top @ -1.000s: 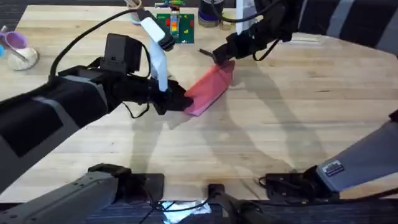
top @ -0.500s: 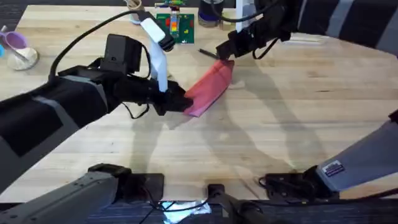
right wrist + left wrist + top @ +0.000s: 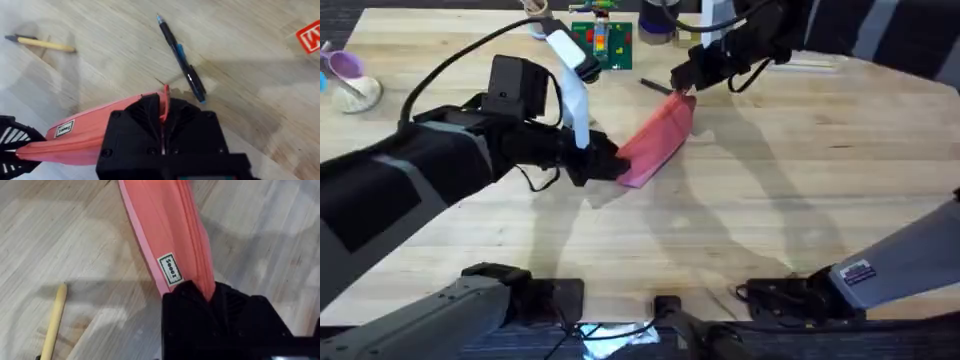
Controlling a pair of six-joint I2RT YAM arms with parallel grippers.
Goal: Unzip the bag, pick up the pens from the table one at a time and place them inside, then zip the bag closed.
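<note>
On the large table of pale wooden planks (image 3: 800, 190), toward its far middle, a long, narrow, soft pink fabric pouch (image 3: 657, 141), stretched slantwise between two black grippers and apparently lifted at the far end. At the near, lower end, the left gripper (image 3: 610, 165), clamped tight on the pouch's tip; in the left wrist view, black fingers (image 3: 187, 305) pinched around the pink fabric (image 3: 165, 225), a small white label with dark lettering (image 3: 169, 269) just ahead of them on the pouch's side. At the far, upper end, the right gripper (image 3: 682, 82), closed narrowly on a small pink tab, most likely the zip pull (image 3: 165, 97), at the pouch's top corner; in the right wrist view, that thin strip standing up between the two black fingers (image 3: 142, 112), the pouch body (image 3: 80, 135) trailing away below with the same white label (image 3: 64, 129) on its flank. Beyond the right gripper, flat on the planks and clear of the pouch, a slim black pen with a blue clip and a pale blue tip (image 3: 181, 58). Farther off, well apart from the black pen, a thin tan-yellow stick with a dark tip (image 3: 41, 43), also flat on the wood; seen too beside the pouch in the left wrist view (image 3: 54, 320). At the table's far edge, a green board with coloured pieces (image 3: 604, 42); at the far left corner, a pale bowl with a purple utensil (image 3: 350, 82).
</note>
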